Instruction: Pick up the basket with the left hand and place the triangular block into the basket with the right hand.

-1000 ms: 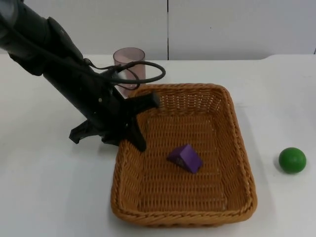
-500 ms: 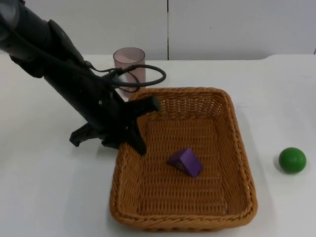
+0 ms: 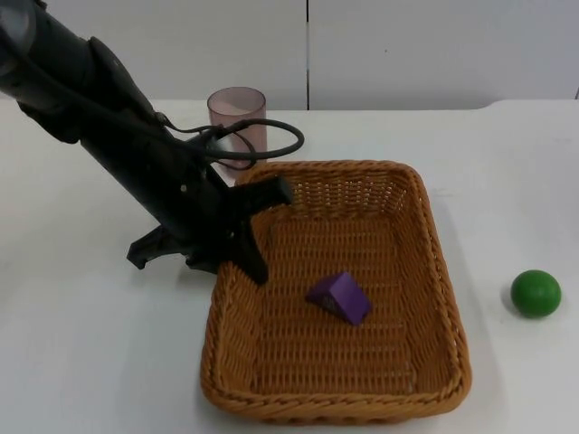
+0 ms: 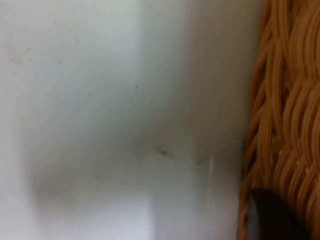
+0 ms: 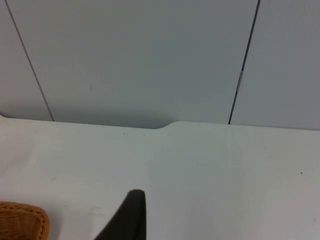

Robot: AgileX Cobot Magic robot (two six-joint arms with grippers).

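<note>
Triangular block in basket, beside left claw.

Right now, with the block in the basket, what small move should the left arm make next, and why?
Probably open the left gripper and back off: it straddles the basket rim at the near-left wall, the basket seems to sit on the table, and the block already lies inside.

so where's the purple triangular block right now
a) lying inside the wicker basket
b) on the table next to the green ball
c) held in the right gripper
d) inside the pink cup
a: the top view shows the purple triangular block lying on the woven floor of the basket, with no gripper touching it, while the left gripper sits at the basket's left rim.
</note>
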